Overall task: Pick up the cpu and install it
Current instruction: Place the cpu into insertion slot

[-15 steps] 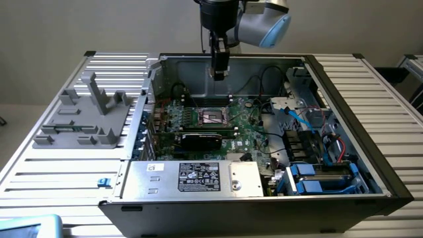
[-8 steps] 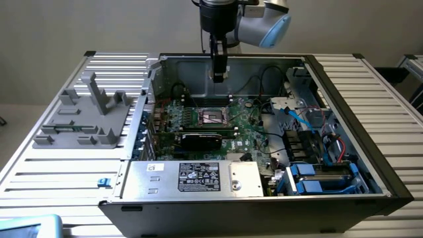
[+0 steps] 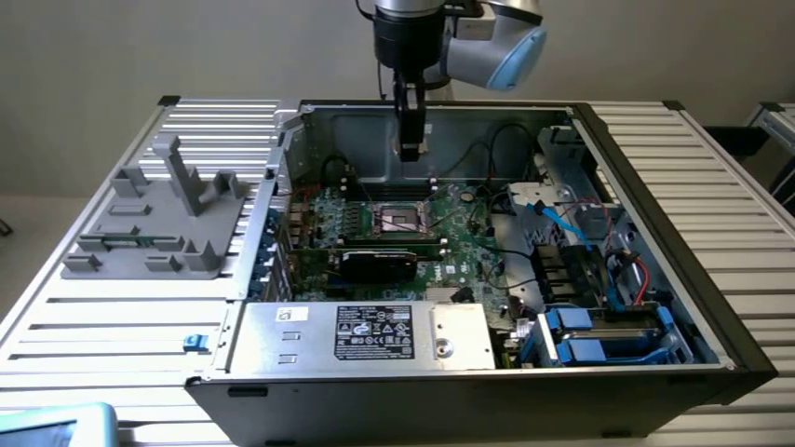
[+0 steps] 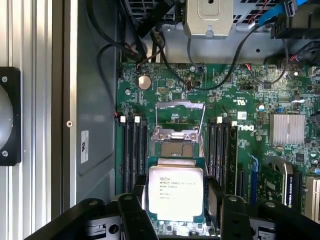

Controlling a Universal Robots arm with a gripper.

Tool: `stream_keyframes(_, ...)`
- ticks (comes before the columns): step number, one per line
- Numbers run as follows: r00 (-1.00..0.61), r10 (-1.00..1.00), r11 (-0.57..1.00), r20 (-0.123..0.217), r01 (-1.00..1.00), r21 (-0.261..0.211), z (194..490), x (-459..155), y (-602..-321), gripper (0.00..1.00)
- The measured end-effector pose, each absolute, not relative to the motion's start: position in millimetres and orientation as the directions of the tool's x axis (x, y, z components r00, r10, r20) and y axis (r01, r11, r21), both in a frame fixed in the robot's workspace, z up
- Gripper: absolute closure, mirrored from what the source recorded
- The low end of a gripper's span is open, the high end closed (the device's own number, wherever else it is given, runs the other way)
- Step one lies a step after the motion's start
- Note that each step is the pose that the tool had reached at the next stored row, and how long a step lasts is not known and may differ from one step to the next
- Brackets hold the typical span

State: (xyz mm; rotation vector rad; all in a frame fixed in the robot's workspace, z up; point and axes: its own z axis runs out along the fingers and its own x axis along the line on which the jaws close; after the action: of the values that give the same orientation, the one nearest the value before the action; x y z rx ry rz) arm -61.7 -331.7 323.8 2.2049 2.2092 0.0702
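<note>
Currently seeing the gripper (image 3: 410,147) hanging over the open PC case (image 3: 695,242), well above the motherboard (image 3: 478,256) and roughly over the socket (image 3: 400,220). Clamped on the cpu (image 4: 176,192), gripping it with 2 dark fingers (image 4: 131,215) on opposite edges. Holding it flat with the silver lid toward the wrist camera; can make out lines of print on the lid, can't read them. Held clear of the board, not seated.

Looking past the chip at the socket: metal frame (image 4: 179,106) swung open, cavity exposed. Flanked on both sides by black memory slots (image 4: 132,150). Also noting a coin cell (image 4: 144,82) and a finned heatsink (image 4: 286,129) on the green board.

On the exterior view's left, spotting the grey plastic fixture (image 3: 162,219) sitting on the slatted table (image 3: 112,326), just beside the case. Along the case's near edge, seeing a silver power supply (image 3: 360,333) with a black label.
</note>
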Motion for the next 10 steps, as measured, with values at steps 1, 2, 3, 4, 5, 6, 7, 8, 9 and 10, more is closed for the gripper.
stream_keyframes(1,-0.002,1.0,0.002,0.018,0.999,0.047,322,-62,-332,0.44)
stream_keyframes(2,-0.002,1.0,0.002,0.018,0.999,0.048,320,-62,-332,0.44)
stream_keyframes(3,-0.002,1.0,0.002,0.018,0.999,0.048,319,-63,-332,0.44)
stream_keyframes(4,-0.002,1.0,0.002,0.018,0.999,0.049,317,-63,-332,0.44)
stream_keyframes(5,-0.002,1.0,0.001,0.019,0.999,0.049,315,-63,-332,0.44)
stream_keyframes(6,-0.002,1.0,0.001,0.019,0.999,0.049,313,-63,-333,0.44)
stream_keyframes(7,-0.002,1.0,0.001,0.02,0.999,0.049,311,-63,-333,0.44)
stream_keyframes(8,-0.002,1.0,0.001,0.02,0.999,0.049,309,-63,-333,0.44)
stream_keyframes(9,-0.002,1.0,0.001,0.02,0.999,0.049,308,-63,-334,0.44)
stream_keyframes(10,-0.001,1.0,0.0,0.021,0.999,0.049,306,-63,-334,0.44)
